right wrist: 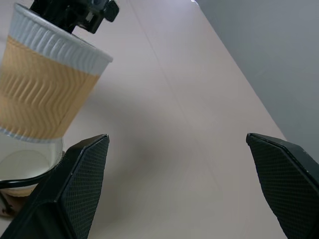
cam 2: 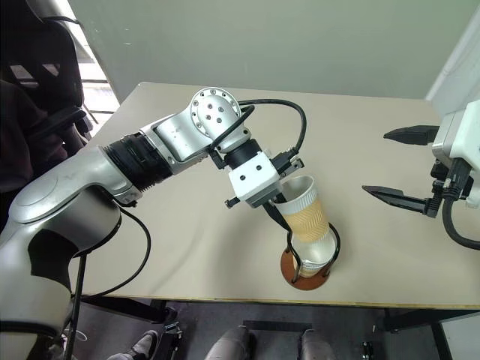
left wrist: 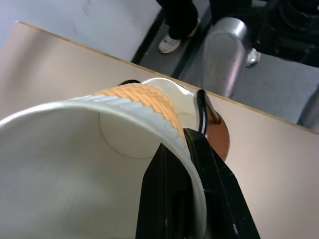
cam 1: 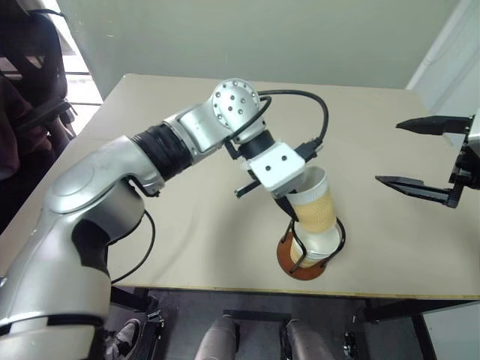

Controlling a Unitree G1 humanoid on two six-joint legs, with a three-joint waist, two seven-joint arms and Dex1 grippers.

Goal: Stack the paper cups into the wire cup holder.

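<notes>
Your left gripper [cam 1: 294, 206] is clamped on the tilted paper cup's [cam 1: 313, 202] rim. Directly below the jaws, the wire cup holder [cam 1: 306, 264] holds a nested cup [cam 1: 321, 246]. Straighten, then lower. Right gripper [cam 1: 420, 156] gapes empty.

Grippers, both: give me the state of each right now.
Left gripper: shut on the rim of a paper cup above the wire cup holder.
Right gripper: open, holding nothing.
</notes>
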